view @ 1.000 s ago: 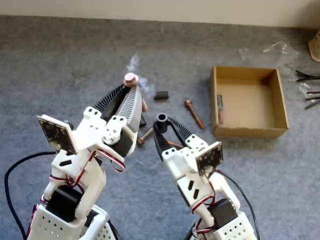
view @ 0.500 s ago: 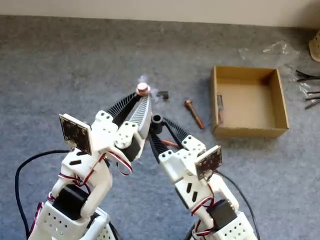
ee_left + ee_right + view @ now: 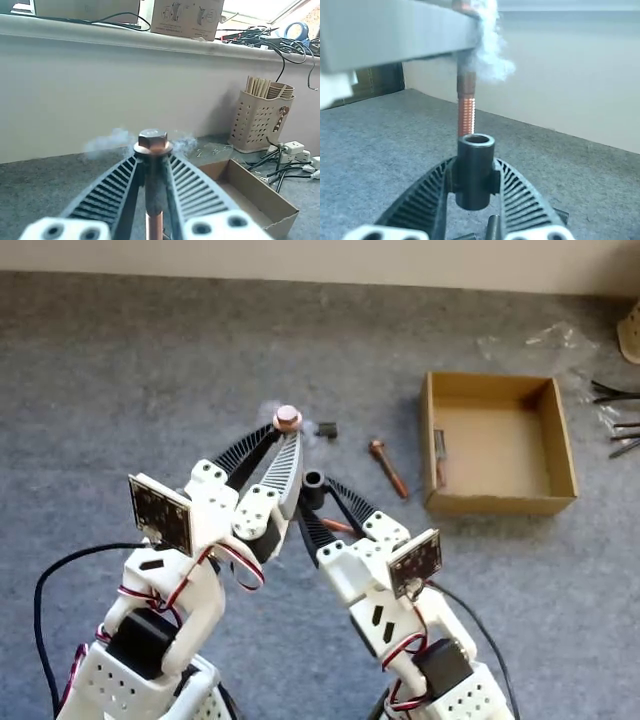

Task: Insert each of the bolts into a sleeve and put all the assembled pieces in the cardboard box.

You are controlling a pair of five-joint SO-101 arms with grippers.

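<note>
Left gripper clamps copper hex-head bolt upright, head up. Right gripper sits just right of it and nearer, clamping black cylindrical sleeve upright, mouth up. Held bolt's shank hangs just beyond that mouth. Small black loose sleeve lies on grey carpet, right of the held bolt. Loose copper bolt lies between grippers and open cardboard box, which is at right. Slim piece lies in box, along left wall.

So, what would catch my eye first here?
At centre, the left hand grips a copper bolt, head up, close by the black sleeve held upright in the right hand. To the right sits an open cardboard box, with a spare bolt lying beside it.
</note>
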